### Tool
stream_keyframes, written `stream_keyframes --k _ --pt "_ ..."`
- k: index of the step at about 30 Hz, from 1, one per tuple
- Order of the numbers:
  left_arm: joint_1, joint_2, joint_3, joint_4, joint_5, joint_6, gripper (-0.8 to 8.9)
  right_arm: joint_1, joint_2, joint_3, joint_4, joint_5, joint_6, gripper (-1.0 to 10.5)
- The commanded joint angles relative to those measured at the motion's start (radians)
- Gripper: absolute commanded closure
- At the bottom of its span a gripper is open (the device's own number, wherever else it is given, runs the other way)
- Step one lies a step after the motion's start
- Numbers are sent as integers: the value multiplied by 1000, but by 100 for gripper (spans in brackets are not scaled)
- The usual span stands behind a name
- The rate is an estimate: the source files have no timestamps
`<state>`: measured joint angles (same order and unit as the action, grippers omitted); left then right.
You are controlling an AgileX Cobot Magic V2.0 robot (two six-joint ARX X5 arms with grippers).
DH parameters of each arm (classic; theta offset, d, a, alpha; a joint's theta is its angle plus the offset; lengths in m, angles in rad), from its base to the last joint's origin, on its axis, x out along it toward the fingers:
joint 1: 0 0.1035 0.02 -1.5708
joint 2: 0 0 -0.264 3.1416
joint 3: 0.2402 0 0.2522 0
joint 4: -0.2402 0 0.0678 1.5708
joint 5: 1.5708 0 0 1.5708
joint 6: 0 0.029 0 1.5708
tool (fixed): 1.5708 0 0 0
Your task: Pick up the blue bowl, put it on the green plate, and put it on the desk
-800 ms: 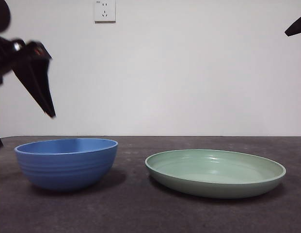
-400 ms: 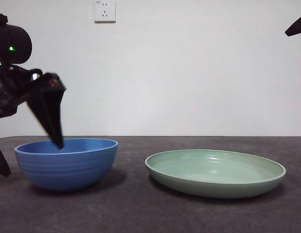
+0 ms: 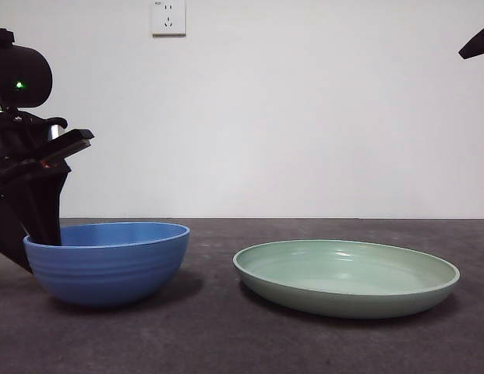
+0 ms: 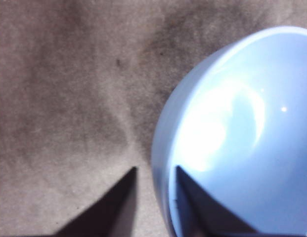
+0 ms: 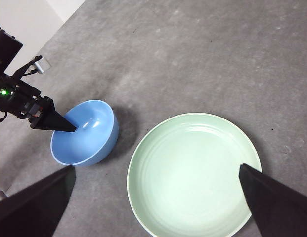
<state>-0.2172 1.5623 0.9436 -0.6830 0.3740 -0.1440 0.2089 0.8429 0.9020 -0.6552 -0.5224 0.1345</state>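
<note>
Lower than half a second ago, the left gripper (image 3: 27, 241) now straddles the left rim of the blue bowl (image 3: 107, 261) in the front view, one dark jaw inside the bowl and the other outside its wall, where earlier the jaw tip was over the middle of the bowl's opening. Bowl and green plate (image 3: 347, 276) have not shifted: the bowl stands on the desk (image 3: 218, 335) at the left, the plate at the right, the two apart with bare desk between them. A white wall socket (image 3: 168, 16) sits high on the far wall; no writing on it can be read. A black tip of the waiting right arm (image 3: 477, 43) shows at the top right corner. From the left wrist view, the left gripper (image 4: 154, 173) has its jaws spread with the rim of the blue bowl (image 4: 242, 128) between them, one jaw over the glossy inside and one over the desk (image 4: 69, 89); the jaws have not closed onto the wall. From the right wrist view, the right gripper (image 5: 155, 175) hangs high with its jaws wide apart and holding nothing, above the green plate (image 5: 193, 173); the blue bowl (image 5: 86, 133) lies just beside the plate without touching it, and the left gripper (image 5: 57, 123) reaches into the bowl's side away from the plate.
</note>
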Motion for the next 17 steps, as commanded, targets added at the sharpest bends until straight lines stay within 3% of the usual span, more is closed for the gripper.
stream_keyframes --k 1,9,17 --pt "-3 16 15 14 0 9 792 4 5 17 3 -1 -3 301" --pt "-3 16 25 33 0 0 797 4 4 18 -9 -1 -3 301" --pt "-27 16 180 -67 0 -10 797 4 -31 65 -136 32 -21 301"
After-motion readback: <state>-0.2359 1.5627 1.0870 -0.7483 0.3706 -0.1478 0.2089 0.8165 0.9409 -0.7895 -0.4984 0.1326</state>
